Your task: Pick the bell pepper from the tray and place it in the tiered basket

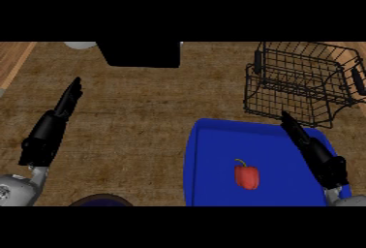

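A red bell pepper (247, 177) with a small green stem lies on the blue tray (214, 145) at the lower right of the head view. The black wire tiered basket (304, 82) stands beyond the tray at the upper right. My right hand (314, 152) hovers over the tray's right side with straight fingers pointing toward the basket; it is to the right of the pepper and apart from it, holding nothing. My left hand (53, 123) rests at the left over the wooden counter, fingers straight and pointing away, empty.
A black box-like object (139, 54) sits at the top centre, with a pale round object (80, 45) beside it. A dark rounded object (100, 199) shows at the bottom edge. Bare wooden counter (136, 111) lies between the left hand and the tray.
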{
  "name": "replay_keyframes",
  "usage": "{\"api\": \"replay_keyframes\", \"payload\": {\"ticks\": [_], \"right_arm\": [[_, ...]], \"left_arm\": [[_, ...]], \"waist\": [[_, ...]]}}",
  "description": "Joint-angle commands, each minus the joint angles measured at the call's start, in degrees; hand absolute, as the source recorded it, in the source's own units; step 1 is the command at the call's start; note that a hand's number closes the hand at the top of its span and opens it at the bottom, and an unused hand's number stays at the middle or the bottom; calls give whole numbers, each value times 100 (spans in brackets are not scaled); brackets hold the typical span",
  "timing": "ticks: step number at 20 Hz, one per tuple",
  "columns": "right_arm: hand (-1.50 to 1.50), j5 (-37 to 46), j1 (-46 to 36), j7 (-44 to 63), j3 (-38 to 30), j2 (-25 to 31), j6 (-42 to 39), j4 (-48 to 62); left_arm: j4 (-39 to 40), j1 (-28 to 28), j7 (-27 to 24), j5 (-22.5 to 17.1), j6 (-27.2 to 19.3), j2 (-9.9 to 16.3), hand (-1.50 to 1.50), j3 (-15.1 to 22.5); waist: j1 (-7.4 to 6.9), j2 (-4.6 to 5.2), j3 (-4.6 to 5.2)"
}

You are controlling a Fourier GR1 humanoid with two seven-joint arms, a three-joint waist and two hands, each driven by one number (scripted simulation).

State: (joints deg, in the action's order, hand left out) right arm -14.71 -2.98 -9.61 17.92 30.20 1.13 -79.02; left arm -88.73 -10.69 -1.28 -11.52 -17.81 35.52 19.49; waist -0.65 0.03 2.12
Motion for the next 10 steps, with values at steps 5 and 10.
{"api": "replay_keyframes", "payload": {"ticks": [5, 10], "right_arm": [[150, -1590, -649, -1012, -1009, -184, -1143, -1024], [-150, -2868, -250, -570, -1179, -707, -1723, -569]], "left_arm": [[41, -40, -4, 29, -758, -937, 0, -7], [-52, 97, 4, -105, -802, -1299, 0, 112]], "waist": [[177, -40, -225], [93, -1, -230]]}}
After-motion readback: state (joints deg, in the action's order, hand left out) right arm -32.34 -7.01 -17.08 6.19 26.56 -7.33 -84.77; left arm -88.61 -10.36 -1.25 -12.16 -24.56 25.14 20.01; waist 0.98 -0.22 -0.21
